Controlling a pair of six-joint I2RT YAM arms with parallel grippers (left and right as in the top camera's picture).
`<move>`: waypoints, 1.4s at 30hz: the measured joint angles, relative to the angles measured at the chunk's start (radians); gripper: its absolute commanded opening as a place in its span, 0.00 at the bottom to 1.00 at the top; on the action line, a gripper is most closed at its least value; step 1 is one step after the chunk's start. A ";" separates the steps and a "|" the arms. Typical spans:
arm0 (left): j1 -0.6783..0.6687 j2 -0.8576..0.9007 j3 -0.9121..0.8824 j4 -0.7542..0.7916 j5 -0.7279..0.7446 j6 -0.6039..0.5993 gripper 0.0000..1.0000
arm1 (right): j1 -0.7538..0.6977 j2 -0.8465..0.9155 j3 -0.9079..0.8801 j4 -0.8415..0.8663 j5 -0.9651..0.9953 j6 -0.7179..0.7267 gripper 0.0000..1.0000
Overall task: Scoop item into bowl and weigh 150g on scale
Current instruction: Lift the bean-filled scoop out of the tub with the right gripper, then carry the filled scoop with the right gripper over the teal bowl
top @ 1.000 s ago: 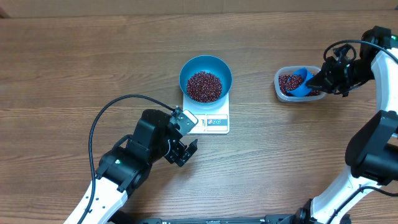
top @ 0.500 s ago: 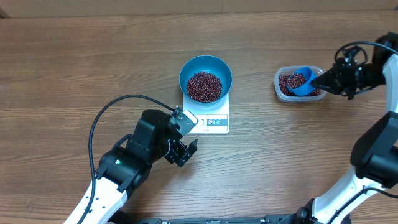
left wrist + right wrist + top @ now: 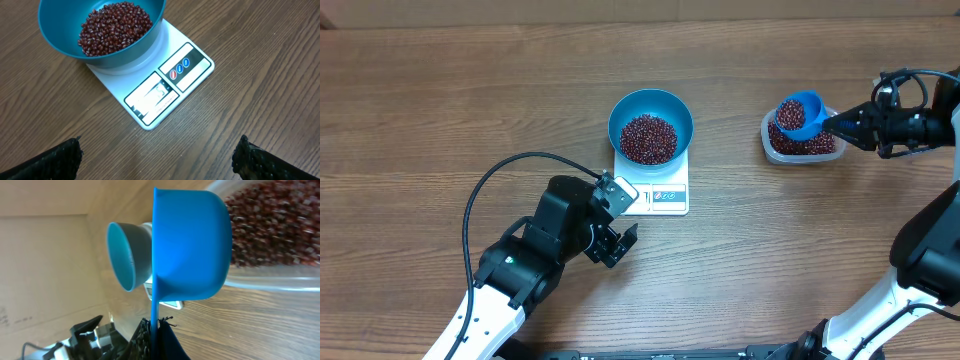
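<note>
The blue bowl [image 3: 651, 123] stands on the white scale [image 3: 658, 196], with a heap of dark red-brown beans [image 3: 648, 138] inside it. In the left wrist view the bowl [image 3: 102, 35] and scale [image 3: 165, 85] lie ahead of my left gripper [image 3: 157, 157], whose jaws stand wide open over bare wood. My right gripper [image 3: 850, 125] is shut on the handle of a small blue scoop [image 3: 797, 115]. That scoop is lifted above the clear tub [image 3: 802, 145] and carries beans. From the right wrist I see the scoop's underside [image 3: 192, 245].
The clear tub holds more beans [image 3: 270, 225] at the table's right side. My left arm [image 3: 550, 245] and its black cable [image 3: 500, 175] lie on the near left of the wooden table [image 3: 470, 90].
My right gripper has lifted the scoop out of the tub with beans in it. The left arm has not moved.
</note>
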 measured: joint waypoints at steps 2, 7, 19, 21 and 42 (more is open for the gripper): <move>0.000 0.000 0.000 0.000 0.000 0.000 1.00 | 0.000 0.000 0.000 -0.001 -0.029 -0.017 0.04; 0.000 0.000 0.000 0.000 0.000 0.000 1.00 | 0.008 0.000 0.000 -0.002 -0.073 -0.038 0.04; 0.000 0.000 0.000 0.000 0.000 0.000 1.00 | 0.166 0.000 0.037 -0.009 -0.113 -0.029 0.04; 0.000 0.000 0.000 0.000 0.000 0.000 1.00 | 0.192 -0.001 0.065 -0.008 -0.113 -0.016 0.04; 0.000 0.000 0.000 0.000 0.000 0.000 1.00 | 0.579 -0.024 0.287 0.138 0.161 0.365 0.04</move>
